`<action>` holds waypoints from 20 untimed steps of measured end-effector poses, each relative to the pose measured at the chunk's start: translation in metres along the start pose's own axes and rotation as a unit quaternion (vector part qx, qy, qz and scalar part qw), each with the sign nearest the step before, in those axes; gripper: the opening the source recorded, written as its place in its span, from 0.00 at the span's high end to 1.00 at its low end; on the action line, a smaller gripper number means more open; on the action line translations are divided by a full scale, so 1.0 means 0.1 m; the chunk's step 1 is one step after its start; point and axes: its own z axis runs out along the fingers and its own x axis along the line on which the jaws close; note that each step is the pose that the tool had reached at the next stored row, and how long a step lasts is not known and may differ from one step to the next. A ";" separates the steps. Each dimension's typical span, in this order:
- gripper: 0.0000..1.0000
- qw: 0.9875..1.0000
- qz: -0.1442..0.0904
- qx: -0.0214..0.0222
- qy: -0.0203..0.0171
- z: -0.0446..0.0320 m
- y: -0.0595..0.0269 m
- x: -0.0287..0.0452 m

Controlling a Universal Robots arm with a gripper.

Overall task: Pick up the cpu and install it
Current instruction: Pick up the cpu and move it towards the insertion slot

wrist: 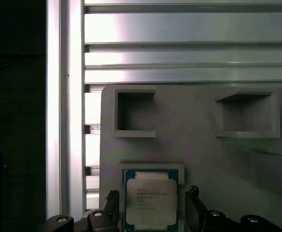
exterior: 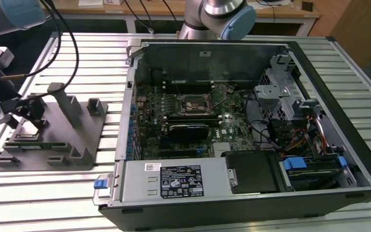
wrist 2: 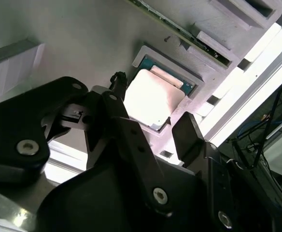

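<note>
First wrist view: cpu (wrist: pixel 150 203) lies flat in a pocket near the grey fixture (wrist: pixel 204 159) edge. Gripper (wrist: pixel 153 194) is spread, fingers (wrist: pixel 113 202) straddling it, apart. Likely light, stiff, fragile underneath: pinch opposite side edges gently.

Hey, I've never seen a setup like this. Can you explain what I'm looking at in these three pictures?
This is a robot arm working beside an open computer case on a slatted metal table. The exterior view takes in the whole scene. Both wrist views come from cameras riding on the arm. The gripper hangs over a grey holder tray. It is open, with its fingers on either side of the cpu, a small silvery chip lying in a recess. Nothing is held.
</note>
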 end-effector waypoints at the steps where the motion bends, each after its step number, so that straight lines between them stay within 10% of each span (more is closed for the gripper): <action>1: 0.35 1.000 0.001 0.000 0.000 0.009 0.000 0.000; 20: 0.35 1.000 0.001 0.000 0.001 0.100 -0.004 0.003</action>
